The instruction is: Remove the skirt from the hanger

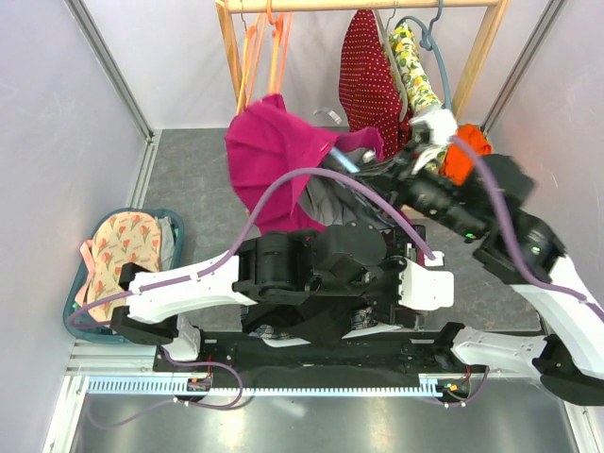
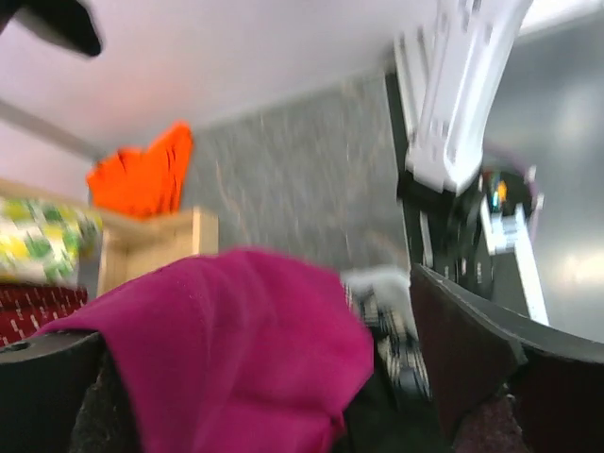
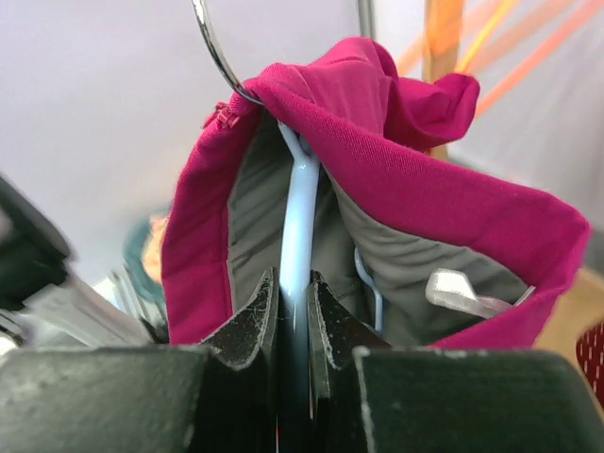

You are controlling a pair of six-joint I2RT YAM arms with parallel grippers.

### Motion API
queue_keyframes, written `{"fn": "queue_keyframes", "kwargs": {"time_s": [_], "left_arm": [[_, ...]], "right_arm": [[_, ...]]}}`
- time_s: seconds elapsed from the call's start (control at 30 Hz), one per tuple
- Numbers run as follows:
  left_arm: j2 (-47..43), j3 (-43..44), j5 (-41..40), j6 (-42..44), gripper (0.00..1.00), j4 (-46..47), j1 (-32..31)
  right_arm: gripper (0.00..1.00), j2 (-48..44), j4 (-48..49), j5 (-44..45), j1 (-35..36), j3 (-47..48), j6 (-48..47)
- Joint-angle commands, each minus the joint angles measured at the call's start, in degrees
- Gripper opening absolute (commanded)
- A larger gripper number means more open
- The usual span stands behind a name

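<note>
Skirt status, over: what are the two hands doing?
Right hand shut on hanger. Left hand open, skirt draped across it. Skirt not yet off hanger.

Wood rack (image 1: 359, 5) at the back w/ orange hangers (image 1: 276, 42), a red dress w/ white dots (image 1: 370, 80) & a yellow lemon cloth (image 1: 411, 66). Orange cloth (image 1: 464, 159) sits low by the rack's right leg. Blue-green basket (image 1: 177, 236) on the left, flower cloth (image 1: 123, 245) inside. Gray floor (image 1: 189, 179).
</note>
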Motion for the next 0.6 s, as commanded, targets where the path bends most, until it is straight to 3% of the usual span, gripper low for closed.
{"fn": "queue_keyframes", "kwargs": {"time_s": [0.0,0.13,0.3,0.57], "left_arm": [[0.2,3.6,-2.1,4.8,0.99,-11.3,-1.5],[-2.6,7.8,-1.6,8.0,0.99,-11.7,-1.7],[-6.3,9.3,-6.9,14.2,1.00,-11.9,-0.1],[-9.1,16.5,-6.8,15.2,0.99,-11.0,5.8]], "right_arm": [[0.00,-1.4,10.8,5.7,0.0,-3.4,-0.6],[0.00,-1.4,10.6,5.6,0.0,-2.9,-1.0],[0.00,-1.5,10.3,5.9,0.0,-2.5,-1.4],[0.00,-4.4,16.2,5.2,0.0,-8.3,0.4]]}}
